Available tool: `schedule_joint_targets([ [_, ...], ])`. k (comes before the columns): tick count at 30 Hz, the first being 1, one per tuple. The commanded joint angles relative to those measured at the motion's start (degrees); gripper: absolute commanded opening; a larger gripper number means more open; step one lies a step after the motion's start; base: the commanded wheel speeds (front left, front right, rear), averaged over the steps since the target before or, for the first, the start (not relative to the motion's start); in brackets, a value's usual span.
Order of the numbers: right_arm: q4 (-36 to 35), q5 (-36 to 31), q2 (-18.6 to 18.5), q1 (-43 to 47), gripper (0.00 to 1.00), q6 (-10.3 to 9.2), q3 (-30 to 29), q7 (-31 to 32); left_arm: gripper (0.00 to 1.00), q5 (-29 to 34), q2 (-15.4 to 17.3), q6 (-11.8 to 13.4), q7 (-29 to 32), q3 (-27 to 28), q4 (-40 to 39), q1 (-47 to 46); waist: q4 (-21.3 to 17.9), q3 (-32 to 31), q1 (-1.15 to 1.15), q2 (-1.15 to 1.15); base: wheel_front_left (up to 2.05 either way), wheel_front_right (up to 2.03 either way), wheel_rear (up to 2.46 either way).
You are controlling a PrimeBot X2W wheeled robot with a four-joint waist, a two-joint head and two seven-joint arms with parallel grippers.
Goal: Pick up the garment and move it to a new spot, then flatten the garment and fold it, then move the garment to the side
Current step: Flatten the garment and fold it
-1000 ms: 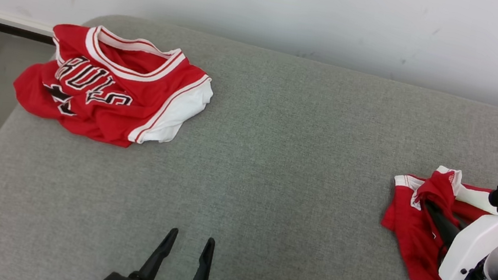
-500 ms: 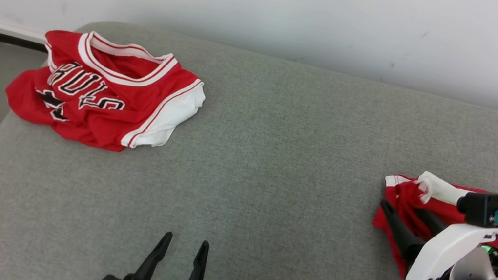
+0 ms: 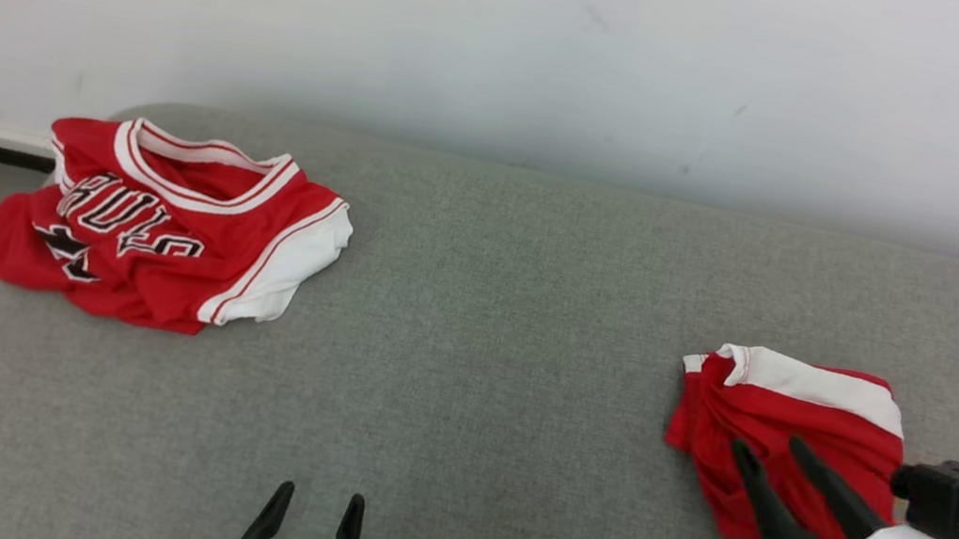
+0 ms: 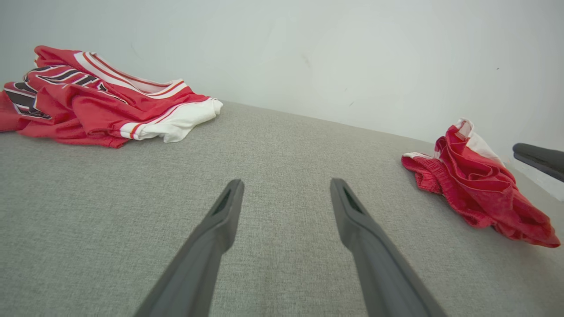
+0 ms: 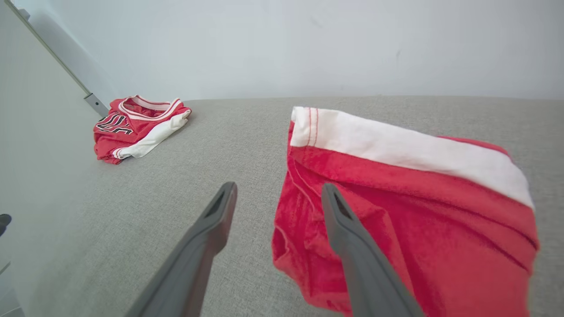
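Spanning the top of the head view is a white wall (image 3: 516, 28), and below it a grey cushion (image 3: 483, 308) takes up the rest. At 10 o'clock on the cushion lies a crumpled red jersey (image 3: 162, 232) with white trim. Its black lettering is creased, so I cannot read it whole. The red garment (image 3: 791, 411), folded with a white band along its far edge, rests at 4 o'clock, well apart from the jersey.

From above, the garment looks flat. The left wrist view, low across the cushion, gives it as a rumpled heap with a peak. The right wrist view brings out the red stitching on the white band (too small to make out from the head), though the picture's edges cut off the cloth at 4 and 6 o'clock.

The right gripper (image 3: 767, 446) at 4 o'clock has its fingers spread wide and grasps nothing. Both fingers lie over the red cloth; whether either tip touches, I cannot tell. The left gripper (image 3: 319, 495) at 6 o'clock is likewise spread and empty over bare cushion, its base cut off by the bottom edge. A black camera block (image 3: 945, 496) sits on the right wrist
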Motion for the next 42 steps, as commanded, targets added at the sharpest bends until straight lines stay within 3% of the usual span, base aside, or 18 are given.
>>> schedule_joint_targets([
  [1,-0.8,-0.6,-0.7,1.4,1.0,-0.1,-0.9,-1.2,1.0,0.6,0.2,0.2,0.0,0.3,-0.2,1.0,-0.6,-0.9,0.0,0.0,0.0,0.0,0.0],
  [11,-1.4,-12.3,-4.2,9.4,1.0,-0.1,-10.1,-11.2,1.0,1.1,0.2,0.0,0.0,2.5,-0.9,4.3,-2.0,-4.3,0.0,0.0,0.0,0.0,0.0],
  [24,1.2,-18.4,-2.1,15.2,1.0,-0.1,-19.6,-17.4,1.0,1.7,0.2,-0.4,0.0,4.6,-2.3,6.9,-3.3,-5.2,0.0,0.0,0.0,0.0,0.0],
  [25,1.3,-18.5,-2.0,14.8,0.9,-0.1,-19.5,-17.1,1.0,1.7,0.2,-0.5,0.0,4.6,-2.3,6.7,-3.2,-4.9,0.0,0.0,0.0,0.0,0.0],
  [26,1.5,-18.4,-1.9,14.2,0.47,-0.1,-19.1,-16.9,1.0,1.9,0.2,-0.6,0.0,4.6,-2.2,6.5,-3.1,-4.7,0.0,0.0,0.0,0.0,0.0],
  [28,2.0,-18.2,-2.0,12.9,0.08,-0.1,-17.9,-15.8,1.0,2.0,0.2,-1.0,0.0,4.5,-2.1,5.9,-2.8,-4.0,0.0,0.0,0.0,0.0,0.0],
  [29,2.5,-18.2,-2.1,12.1,0.0,-0.1,-17.3,-15.3,1.0,2.0,0.2,-1.2,0.0,4.5,-2.0,5.7,-2.6,-3.6,0.0,0.0,0.0,0.0,0.0],
  [42,17.1,-17.5,-2.6,-0.7,0.0,-0.1,-7.6,-10.1,1.0,1.6,0.2,-1.2,0.0,2.9,-1.1,2.0,2.8,2.6,0.0,0.0,0.0,0.0,0.0],
])
